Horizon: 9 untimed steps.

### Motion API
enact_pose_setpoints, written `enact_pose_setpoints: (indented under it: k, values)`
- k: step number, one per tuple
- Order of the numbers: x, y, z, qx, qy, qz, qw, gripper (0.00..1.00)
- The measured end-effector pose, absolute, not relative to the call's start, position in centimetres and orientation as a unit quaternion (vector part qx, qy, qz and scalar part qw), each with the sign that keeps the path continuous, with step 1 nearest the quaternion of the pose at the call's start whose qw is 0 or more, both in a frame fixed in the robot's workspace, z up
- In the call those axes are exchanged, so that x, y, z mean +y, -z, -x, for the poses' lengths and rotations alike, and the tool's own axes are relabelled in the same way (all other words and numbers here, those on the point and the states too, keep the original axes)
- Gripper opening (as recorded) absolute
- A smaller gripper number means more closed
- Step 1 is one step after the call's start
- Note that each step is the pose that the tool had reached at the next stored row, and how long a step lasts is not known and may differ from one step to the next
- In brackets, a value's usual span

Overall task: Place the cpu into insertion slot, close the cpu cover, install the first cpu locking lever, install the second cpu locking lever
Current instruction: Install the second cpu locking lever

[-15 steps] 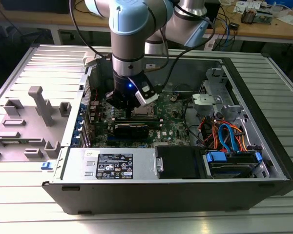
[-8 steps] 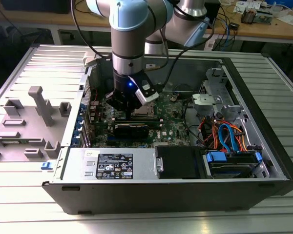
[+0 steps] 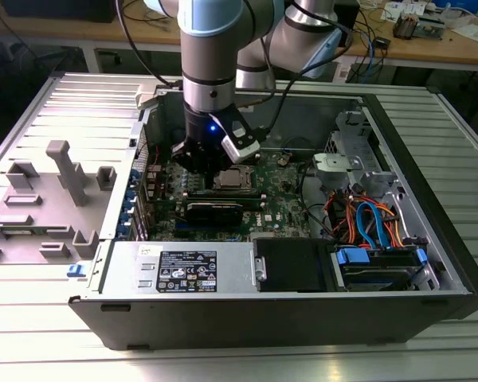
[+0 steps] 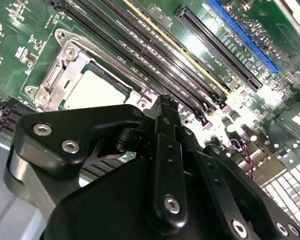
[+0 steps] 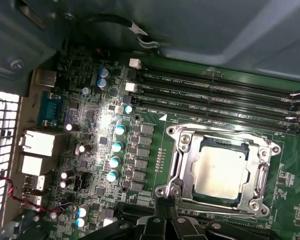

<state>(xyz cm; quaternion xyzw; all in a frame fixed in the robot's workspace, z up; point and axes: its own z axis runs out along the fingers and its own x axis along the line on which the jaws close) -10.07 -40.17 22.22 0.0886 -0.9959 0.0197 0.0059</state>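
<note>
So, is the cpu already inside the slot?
Yes, in the first wrist view the cpu lies flat in the slot, with the cover around it.

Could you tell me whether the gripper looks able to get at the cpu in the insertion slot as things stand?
Probably yes. The gripper hangs right beside the insertion slot, where the cpu lies with its silvery top uncovered. Nothing stands between them.

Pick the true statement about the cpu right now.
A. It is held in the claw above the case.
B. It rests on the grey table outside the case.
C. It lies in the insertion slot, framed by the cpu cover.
C: in the first wrist view the cpu lies flat inside the insertion slot, with the cpu cover around it.
</note>
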Motion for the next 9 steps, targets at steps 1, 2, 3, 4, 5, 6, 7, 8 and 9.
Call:
enact_pose_setpoints:
  k: [1,2,3,4,5,6,7,8,9]
  values:
    - [-40.17,-22.38,10.07,-0.996,-0.02,-0.089,0.006,0.11]
    - [-40.16,-22.43,10.06,-0.996,-0.02,-0.089,0.006,0.11]
    - [-40.16,-22.44,10.06,-0.996,-0.02,-0.089,0.006,0.11]
    - [-40.17,-22.46,10.07,-0.996,-0.02,-0.089,0.006,0.11]
    - [-40.17,-22.47,10.07,-0.996,-0.02,-0.089,0.006,0.11]
    - [-40.17,-22.5,10.07,-0.996,-0.02,-0.089,0.006,0.11]
    - [-40.17,-22.53,10.07,-0.996,-0.02,-0.089,0.006,0.11]
    - [-40.17,-22.54,10.07,-0.996,-0.02,-0.089,0.006,0.11]
    - [-40.17,-22.55,10.07,-0.996,-0.02,-0.089,0.006,0.11]
